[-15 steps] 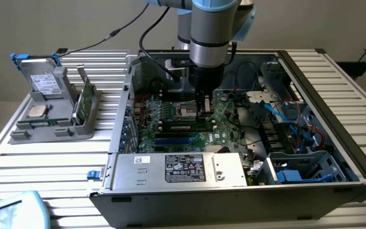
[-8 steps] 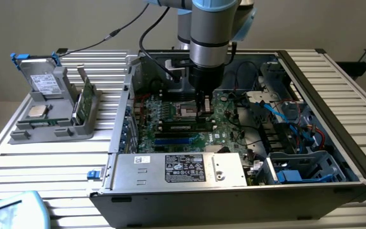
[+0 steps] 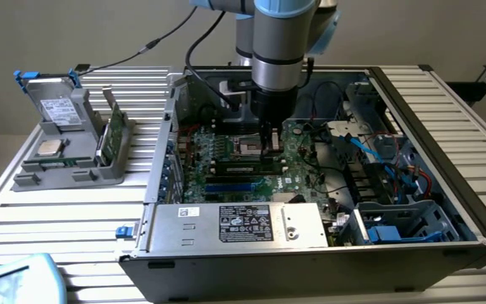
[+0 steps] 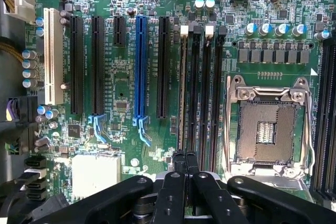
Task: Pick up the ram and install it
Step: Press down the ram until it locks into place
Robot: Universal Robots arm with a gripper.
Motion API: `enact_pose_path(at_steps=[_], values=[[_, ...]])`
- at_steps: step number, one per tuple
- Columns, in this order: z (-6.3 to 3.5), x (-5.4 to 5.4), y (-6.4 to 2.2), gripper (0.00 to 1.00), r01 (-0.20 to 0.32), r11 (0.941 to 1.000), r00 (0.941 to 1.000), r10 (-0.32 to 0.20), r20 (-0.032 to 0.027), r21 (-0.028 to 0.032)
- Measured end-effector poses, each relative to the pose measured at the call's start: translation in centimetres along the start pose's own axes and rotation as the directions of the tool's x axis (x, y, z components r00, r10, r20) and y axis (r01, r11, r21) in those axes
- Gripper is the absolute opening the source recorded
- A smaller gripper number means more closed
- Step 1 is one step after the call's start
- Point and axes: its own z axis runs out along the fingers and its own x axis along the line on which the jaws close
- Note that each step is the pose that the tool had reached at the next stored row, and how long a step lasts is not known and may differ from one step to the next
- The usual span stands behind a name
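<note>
Wrist view: the end effector (image 4: 185,157), fingers shut together on nothing, sits over one end of the ram (image 4: 181,87), which appears seated edge-up in a motherboard (image 4: 123,77) slot; judged light, stiff, thin and fragile, best held by its long edges.

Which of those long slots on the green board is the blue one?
The blue slot is the one standing between two black slots, in the same row as the white slot. It alone is bright blue; the other long ones are black or white.
</note>
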Motion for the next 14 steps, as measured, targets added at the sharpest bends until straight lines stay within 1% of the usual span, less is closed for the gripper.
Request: enact_pose_path(at_steps=[5,7,9,12,13,14], values=[[0.11,0.0,0.00,0.11,0.000,1.0000,1.0000,0.000,0.0006,0.0008],[-0.16,0.0,0.03,0.11,0.000,1.0000,1.0000,0.000,0.0025,0.0014],[-0.51,0.1,0.14,0.11,0.000,1.0000,1.0000,0.000,0.0018,0.0010],[-0.61,0.2,0.46,0.11,0.000,1.0000,1.0000,0.000,0.0024,0.0010],[-0.62,0.3,0.66,0.11,0.000,1.0000,1.0000,0.000,0.0023,0.0009],[-0.61,0.4,1.10,0.11,0.000,1.0000,1.0000,0.000,0.0024,0.0009]])
